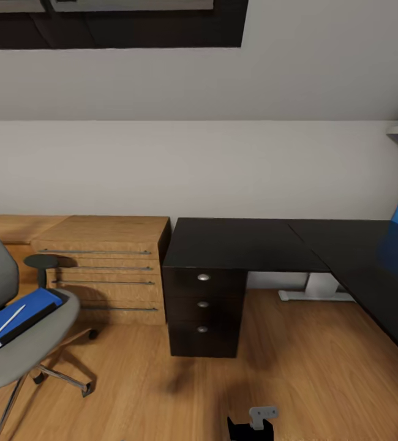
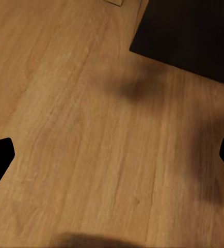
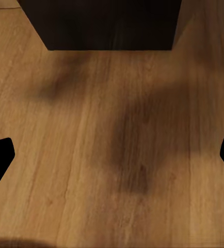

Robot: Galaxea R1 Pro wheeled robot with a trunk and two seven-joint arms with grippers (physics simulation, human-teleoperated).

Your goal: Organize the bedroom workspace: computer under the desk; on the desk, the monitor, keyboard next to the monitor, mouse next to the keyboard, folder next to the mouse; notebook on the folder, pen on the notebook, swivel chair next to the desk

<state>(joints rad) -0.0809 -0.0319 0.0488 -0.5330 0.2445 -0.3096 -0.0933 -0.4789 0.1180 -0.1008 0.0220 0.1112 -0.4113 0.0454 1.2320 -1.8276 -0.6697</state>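
Head view first: swivel chair (image 1: 12, 343) at lower left of the frame, well apart from the desk (image 1: 254, 242), so not yet positioned beside it. Blue folder (image 1: 18, 320) lying flat on the grey seat, a thin pale stick, probably the pen (image 1: 7, 323), resting across it; sensible to judge the pair parked there awaiting the carry over. Black desktop stretching from centre to right edge, a black drawer unit (image 1: 202, 311) under its left end, white pedestal leg (image 1: 316, 288) behind, oak drawers (image 1: 110, 269) to the left. Something blue at the far right edge, too cropped to name. At bottom centre, a grey-and-black bit of the robot's own hardware, unclear which part. Left wrist view next: left pincer (image 2: 112, 157) spread wide, dark tips at both frame edges, nothing between, pointing down at wood floor (image 2: 76, 129), drawer unit's dark corner at upper right. Right wrist view: right pincer (image 3: 112, 157) likewise wide and empty over the same floor, drawer unit's base across the top. Arms tucked low, likely for travel.
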